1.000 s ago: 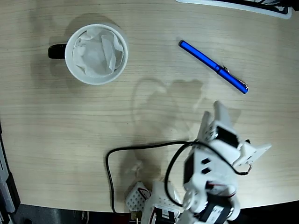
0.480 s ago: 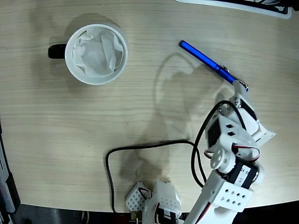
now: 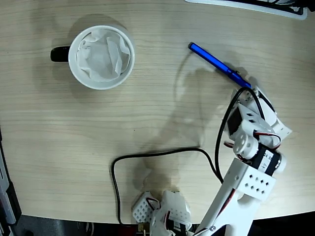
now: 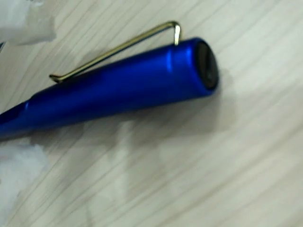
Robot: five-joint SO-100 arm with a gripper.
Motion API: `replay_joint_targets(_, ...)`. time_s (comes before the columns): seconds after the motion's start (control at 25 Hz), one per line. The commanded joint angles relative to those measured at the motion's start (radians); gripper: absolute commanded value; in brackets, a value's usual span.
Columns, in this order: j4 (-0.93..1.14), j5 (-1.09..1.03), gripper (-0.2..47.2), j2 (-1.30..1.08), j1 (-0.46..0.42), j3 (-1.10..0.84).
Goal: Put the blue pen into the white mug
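at the table's right side, blue pen (image 3: 216, 63) under the arm's jaws, jaw state unclear; white mug (image 3: 101, 57) well apart left

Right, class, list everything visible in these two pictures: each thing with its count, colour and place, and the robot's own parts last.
Blue pen: one, bright blue, metal clip, lying on the table, upper right of fixed view.
White mug: one, white with black handle, crumpled white paper inside, upper left.
Table: one, light wood grain.
Black cable: one, looping across the table near the base.
Arm: one, white, lower right.
End effector: one, over the pen's clip end; opening unclear.
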Motion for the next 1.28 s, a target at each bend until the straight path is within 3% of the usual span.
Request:
replay_joint_targets(0.0, 0.021, 0.015, 15.3, -0.006, 0.021, -0.069)
replay_joint_targets(0.88, 0.021, 0.012, 9.9, -0.117, 0.028, -0.129)
replay_joint_targets(1.12, 0.020, 0.017, 1.2, -0.127, 0.028, -0.132)
replay_joint_targets(1.24, 0.018, 0.017, 0.1, -0.129, 0.028, -0.133)
